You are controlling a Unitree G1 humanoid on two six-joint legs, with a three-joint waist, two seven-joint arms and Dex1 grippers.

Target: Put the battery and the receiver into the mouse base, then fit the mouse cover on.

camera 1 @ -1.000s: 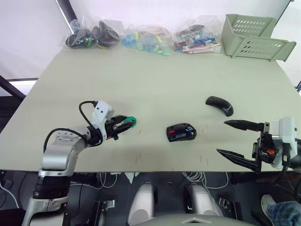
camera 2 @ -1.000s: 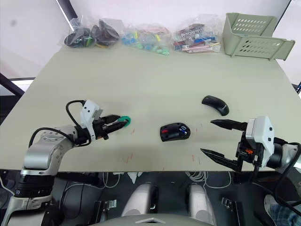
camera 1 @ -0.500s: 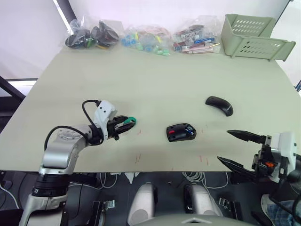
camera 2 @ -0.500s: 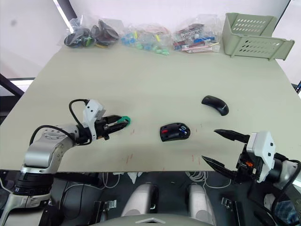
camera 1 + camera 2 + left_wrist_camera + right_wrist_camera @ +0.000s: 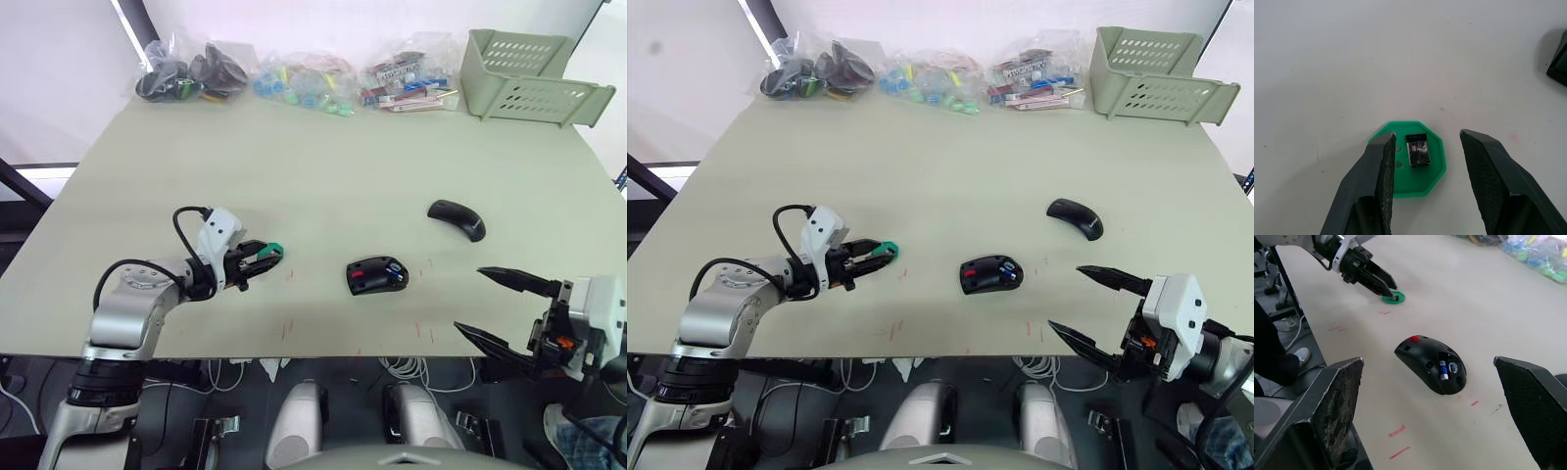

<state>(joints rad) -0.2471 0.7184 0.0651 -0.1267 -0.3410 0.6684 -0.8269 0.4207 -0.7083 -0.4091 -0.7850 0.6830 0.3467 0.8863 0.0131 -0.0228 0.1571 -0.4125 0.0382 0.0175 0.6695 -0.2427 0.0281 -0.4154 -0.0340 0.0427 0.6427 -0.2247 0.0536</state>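
The right gripper (image 5: 514,308) hovers over the table's near right part, jaws wide. The left gripper (image 5: 1425,161) straddles the receiver (image 5: 1417,150) on its green disc (image 5: 1432,169), jaws open for pinching; the mouse base (image 5: 1432,364) waits mid-table, battery (image 5: 1442,370) seated

The receiver (image 5: 1417,150) lay on a disc (image 5: 1409,159) left of the mouse base (image 5: 377,275); the mouse cover (image 5: 458,218) sat behind-right.

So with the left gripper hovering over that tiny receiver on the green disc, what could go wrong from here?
1. The receiver is tiny and lies flat on the green disc; the open left gripper straddles both, so closing could pinch or push the disc instead.
2. The battery already sits in the mouse base, so a clumsy insertion might knock it loose.
3. The mouse cover lies apart from the base, and the open right gripper hovers over the table near its front edge.
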